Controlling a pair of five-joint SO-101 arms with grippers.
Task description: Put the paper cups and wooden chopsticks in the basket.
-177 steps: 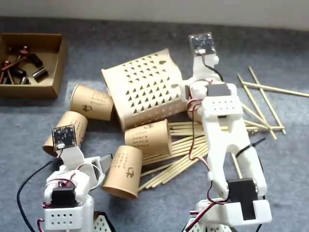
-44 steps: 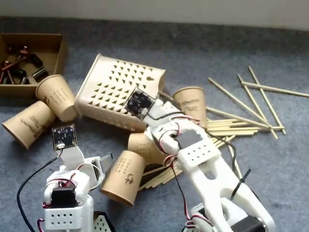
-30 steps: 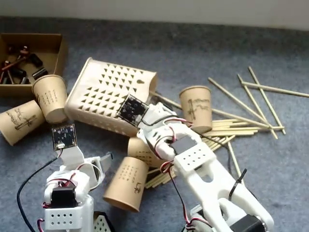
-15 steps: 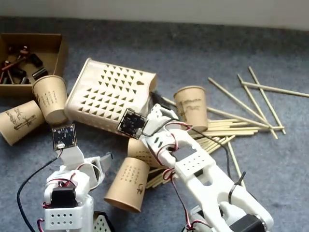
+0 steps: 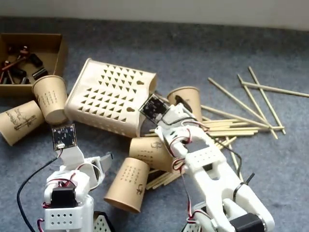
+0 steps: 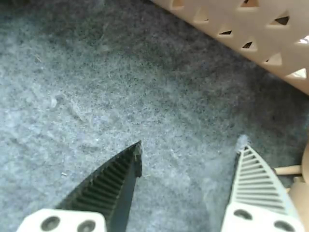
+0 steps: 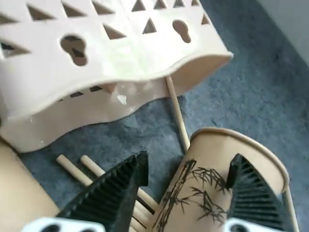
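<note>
Cream perforated plastic basket [image 5: 108, 96] lies on its side on the grey felt-covered bench [image 5: 145, 43], with its open rim facing the pile of wooden chopsticks [image 5: 227, 128].

Right gripper [image 7: 188, 169]: jaws spread, one beside and one over a tan paper cup with bamboo print [image 7: 217, 193], which lies just beside the basket rim. Whether the jaws touch the cup cannot be told. A single chopstick [image 7: 176, 108] runs under the basket rim.

Left gripper [image 6: 189, 145]: jaws spread, holding nothing, over bare felt near the basket's perforated wall.

A second paper cup [image 5: 152, 152] and a third paper cup [image 5: 126, 183] lie between the basket and the arm bases. A fourth paper cup [image 5: 50, 99] sits just beside the basket's closed end, with a fifth paper cup [image 5: 19, 121] next to it. A brown cardboard box [image 5: 34, 53] stands beyond that end.
</note>
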